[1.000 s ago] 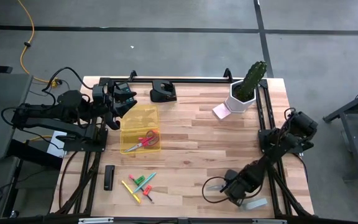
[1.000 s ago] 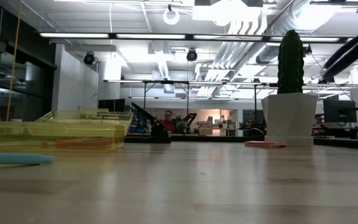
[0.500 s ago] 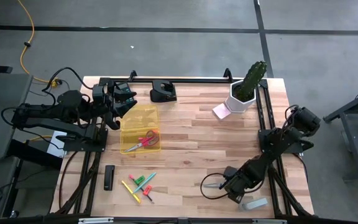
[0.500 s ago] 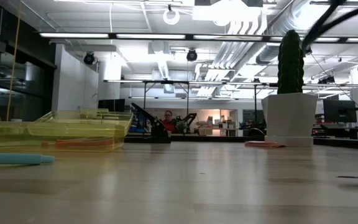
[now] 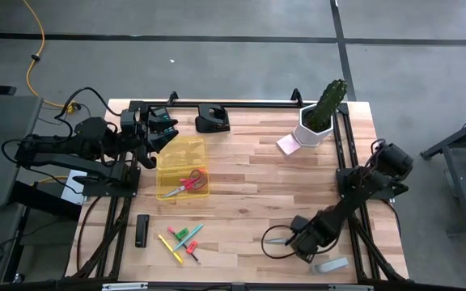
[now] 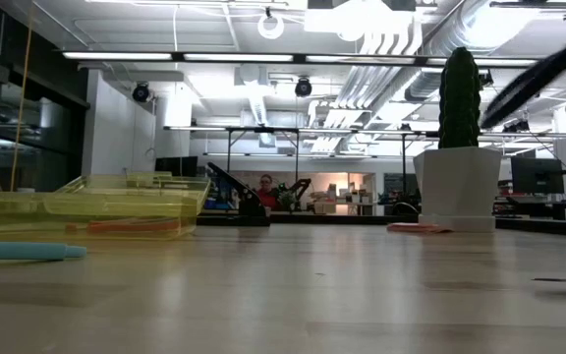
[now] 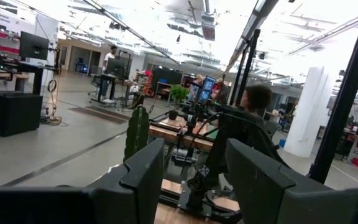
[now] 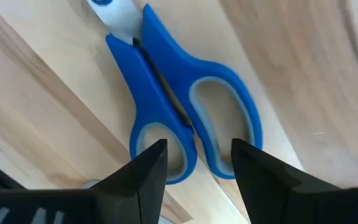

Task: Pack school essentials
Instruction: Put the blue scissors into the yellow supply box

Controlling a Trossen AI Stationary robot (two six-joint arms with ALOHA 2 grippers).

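Note:
The blue-handled scissors (image 5: 277,240) lie flat on the table near its near right part. In the right wrist view their handle loops (image 8: 191,118) fill the picture. My right gripper (image 8: 197,167) is open and hovers over those loops, one finger at each side; whether a finger touches, I cannot tell. The red-handled scissors (image 5: 187,183) lie inside the yellow tray (image 5: 171,153). Several thin pens (image 5: 181,241) lie on the table near the near edge. The pink note pad (image 5: 286,145) lies beside the cactus pot. My left gripper (image 5: 162,129) is open and waits above the tray's far left corner.
A green cactus in a white pot (image 5: 319,117) stands at the far right. A black object (image 5: 213,120) sits at the far edge and a black bar (image 5: 142,230) lies near the pens. A pale flat piece (image 5: 331,264) lies by the near right corner. Bare wood lies in the middle.
My right gripper has shifted a little toward the table's left and far side, closer over the blue scissors, uncovering the pale piece at the near right corner. Its arm has swung in the low view. The left arm and the other things have stayed put.

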